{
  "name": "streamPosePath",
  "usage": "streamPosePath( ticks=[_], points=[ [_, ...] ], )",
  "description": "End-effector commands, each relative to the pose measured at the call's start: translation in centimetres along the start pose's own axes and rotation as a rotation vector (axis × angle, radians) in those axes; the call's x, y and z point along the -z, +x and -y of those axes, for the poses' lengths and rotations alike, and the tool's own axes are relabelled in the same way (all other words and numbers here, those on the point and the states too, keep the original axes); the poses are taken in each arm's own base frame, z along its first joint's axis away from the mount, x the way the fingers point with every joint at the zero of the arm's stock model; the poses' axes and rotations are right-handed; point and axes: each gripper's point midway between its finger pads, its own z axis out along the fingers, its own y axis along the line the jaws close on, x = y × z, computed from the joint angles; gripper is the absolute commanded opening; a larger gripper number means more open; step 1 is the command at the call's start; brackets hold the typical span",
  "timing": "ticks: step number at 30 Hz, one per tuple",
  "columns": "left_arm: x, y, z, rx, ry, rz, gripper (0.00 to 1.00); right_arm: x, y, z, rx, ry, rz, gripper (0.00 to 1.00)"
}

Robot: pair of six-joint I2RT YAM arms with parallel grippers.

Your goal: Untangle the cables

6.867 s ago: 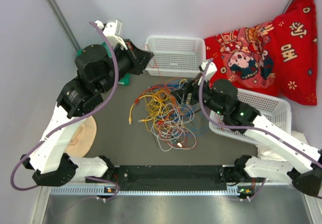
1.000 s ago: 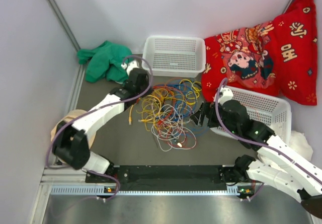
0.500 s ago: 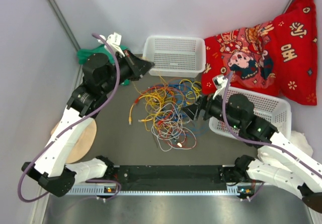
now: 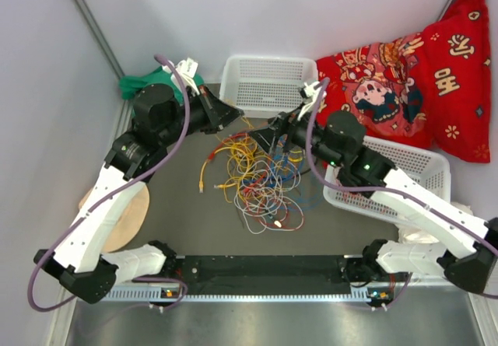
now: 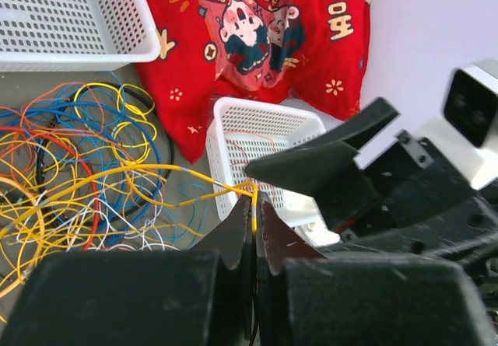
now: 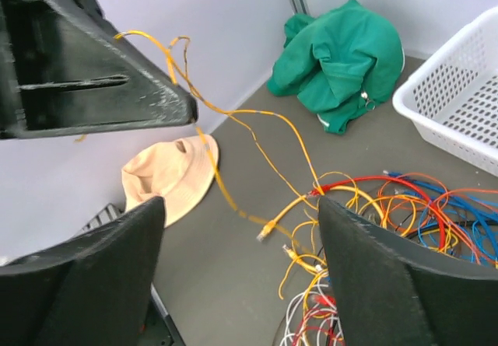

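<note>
Clenched tight at the left claw (image 5: 254, 206) on one yellow cable (image 5: 156, 171), pinched between the fingertips and lifted clear of the table (image 4: 179, 221). From that pinch, slack yellow line down and away into the cable heap (image 4: 253, 179), below and just ahead of both claws. Spread wide at the right claw (image 6: 237, 260), grasping nothing, the yellow strand hanging in the air ahead of the gap and touching neither finger. Almost tip to tip with the left claw, just apart.

Around the claws:
- Beyond the left claw's tips, against the back wall: one white perforated basket (image 4: 268, 85).
- Behind the right claw, under its arm: a second white basket (image 4: 412, 167), partly covered by that arm.
- Far right of the right claw: one red cartoon-print cushion (image 4: 397, 82).
- Behind the left claw, in the far corner: one green cloth (image 6: 334, 58), bunched up.
- Well below and behind the left claw, on the table beside its arm: one beige hat (image 6: 167, 175).

In the way: many crossed loops where the yellow line enters the heap, red and orange ones laid over it. No telling the number of cables in the heap. Six colours there: yellow, orange, red, blue, white, black. Two yellow end plugs (image 6: 264, 231) at the heap's edge, on the left claw's side.
</note>
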Motion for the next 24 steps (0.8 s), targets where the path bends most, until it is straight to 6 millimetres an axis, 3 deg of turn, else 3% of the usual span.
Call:
streamPosePath(
  ticks=[1,6,9,10,13,14,15,16,17,18,20,21,23,24],
  points=[
    [1.0,-0.4,1.1,-0.006,0.04,0.022,0.0,-1.7,-2.7,-2.5,0.027,-0.086,0.076,0.71],
    [1.0,0.1,0.8,-0.004,0.032,0.011,0.0,-3.5,-1.9,-2.8,0.033,-0.089,0.047,0.59],
    [1.0,0.3,0.7,-0.003,0.034,0.005,0.0,-4.1,-2.1,-3.0,0.033,-0.097,0.049,0.45],
    [1.0,0.4,0.5,-0.002,0.029,0.005,0.0,-4.4,-2.0,-3.2,0.032,-0.103,0.043,0.28],
    [1.3,0.5,0.0,-0.013,0.006,0.014,0.0,-4.1,-3.3,-3.3,0.05,-0.081,0.052,0.0],
    [1.6,0.3,-0.3,-0.018,-0.012,0.029,0.31,-3.8,-3.8,-2.7,0.053,-0.04,0.06,0.0],
    [2.0,0.1,-1.8,-0.023,-0.092,0.056,0.48,-3.3,-5.4,-2.8,0.058,-0.021,0.084,0.0],
    [2.4,-0.4,-2.5,-0.026,-0.136,0.088,0.6,-2.8,-5.3,-2.3,0.077,0.016,0.057,0.0],
    [3.3,-0.7,-3.1,-0.034,-0.171,0.12,0.93,-2.1,-6.3,-1.7,0.085,0.065,0.068,0.0],
    [3.8,-1.0,-3.6,-0.041,-0.2,0.147,0.99,-1.3,-8.7,-2.2,0.093,0.074,0.106,0.0],
    [5.5,-2.2,-5.5,-0.042,-0.306,0.247,0.99,-0.2,-9.5,-1.6,0.124,0.13,0.08,0.0],
    [6.0,-2.5,-6.0,-0.044,-0.332,0.274,0.99,0.8,-12.1,-2.5,0.131,0.123,0.125,0.0],
    [7.1,-3.1,-6.9,-0.044,-0.377,0.333,0.99,1.8,-13.0,-2.2,0.155,0.16,0.11,0.0],
    [7.4,-3.2,-7.0,-0.044,-0.383,0.35,0.99,2.9,-15.2,-2.9,0.156,0.158,0.15,0.0]
  ],
)
